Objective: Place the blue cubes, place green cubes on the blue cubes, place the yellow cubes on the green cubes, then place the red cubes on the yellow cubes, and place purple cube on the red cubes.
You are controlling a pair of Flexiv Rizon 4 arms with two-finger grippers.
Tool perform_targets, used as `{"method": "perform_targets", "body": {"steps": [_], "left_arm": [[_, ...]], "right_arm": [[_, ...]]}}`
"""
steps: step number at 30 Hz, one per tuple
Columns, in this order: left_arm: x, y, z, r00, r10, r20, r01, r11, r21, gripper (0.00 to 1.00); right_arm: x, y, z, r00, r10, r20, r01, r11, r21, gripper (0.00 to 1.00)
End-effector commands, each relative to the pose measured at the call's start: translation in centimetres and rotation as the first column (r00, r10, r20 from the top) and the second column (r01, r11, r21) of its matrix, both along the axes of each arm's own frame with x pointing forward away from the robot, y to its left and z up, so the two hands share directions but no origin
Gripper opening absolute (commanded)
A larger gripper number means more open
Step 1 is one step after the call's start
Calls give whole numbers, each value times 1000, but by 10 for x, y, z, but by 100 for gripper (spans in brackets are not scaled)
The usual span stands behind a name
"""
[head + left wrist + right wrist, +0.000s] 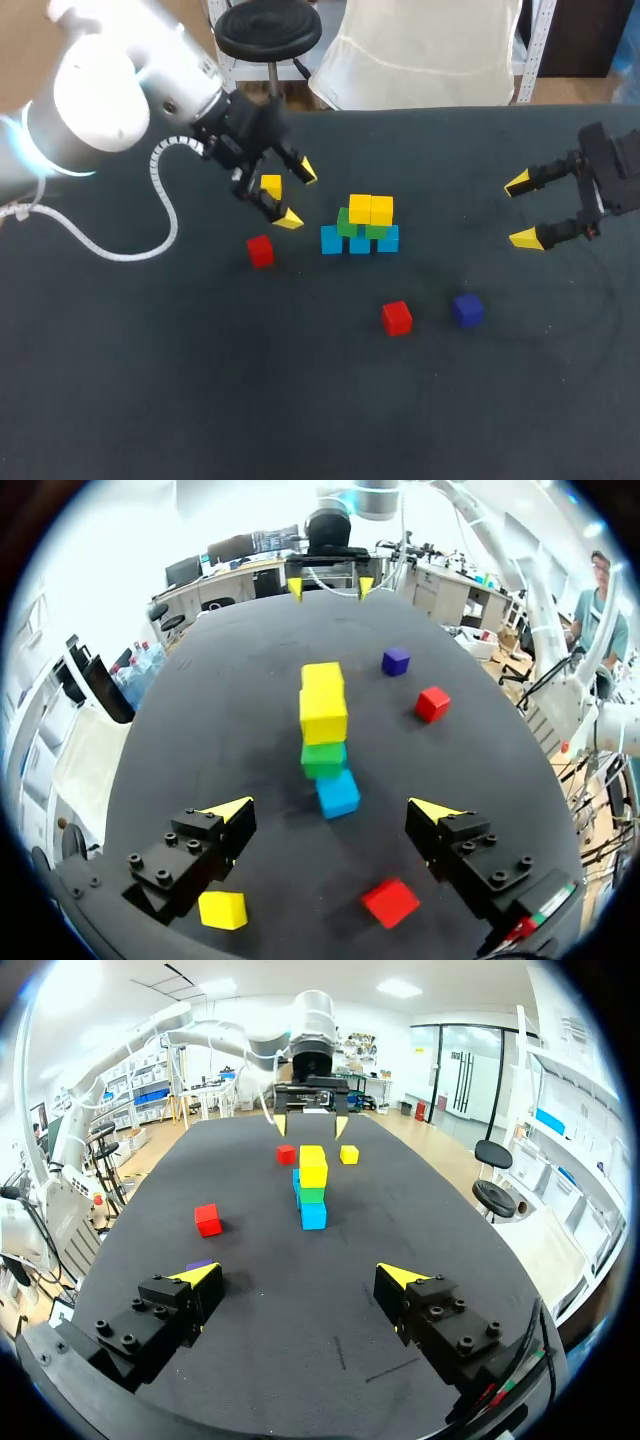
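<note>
left gripper (297, 194) wide open, empty. loose yellow cube (222, 910) lies by one finger, off-centre. likely pick: shift sideways until it sits between both fingers, then descend, keeping clear of the stack (323, 715) ahead.

1. Setting: robotics lab, test bench.
2. Two robot arms at one dark table (300, 420): left arm (100, 100) in white housing, right arm (612, 160) with black end.
3. Two-finger tools with yellow tips on both: left gripper (297, 195) and right gripper (521, 210), fingers spread apart.
4. White coiled cable (165, 205) looping off left arm.
5. Small coloured blocks laid out as trial pieces: stacked cubes (360, 228), loose red cube (397, 318).
</note>
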State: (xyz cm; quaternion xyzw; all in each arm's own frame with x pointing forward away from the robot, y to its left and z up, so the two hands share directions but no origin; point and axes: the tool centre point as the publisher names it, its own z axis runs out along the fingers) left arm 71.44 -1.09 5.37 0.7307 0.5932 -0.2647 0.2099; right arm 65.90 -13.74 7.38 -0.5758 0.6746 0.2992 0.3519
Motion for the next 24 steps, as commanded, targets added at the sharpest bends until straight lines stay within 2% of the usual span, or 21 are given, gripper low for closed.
{"method": "perform_targets", "body": {"steps": [1, 6, 16, 24], "left_arm": [[-4, -7, -2, 1000, -9, 6, 9, 1000, 1, 100], [-3, -13, -4, 1000, -26, 5, 26, 1000, 11, 100], [0, -27, -5, 996, -86, 17, 84, 993, 77, 100], [2, -40, -11, 996, -89, 7, 88, 994, 67, 100]], "right_arm": [[1, 0, -1, 1000, 2, 0, -2, 1000, 2, 100], [1, 0, -1, 1000, 2, 0, -2, 1000, 2, 100], [1, 0, -1, 1000, 2, 0, -2, 1000, 2, 100], [1, 0, -1, 1000, 2, 0, -2, 1000, 2, 100]]}}
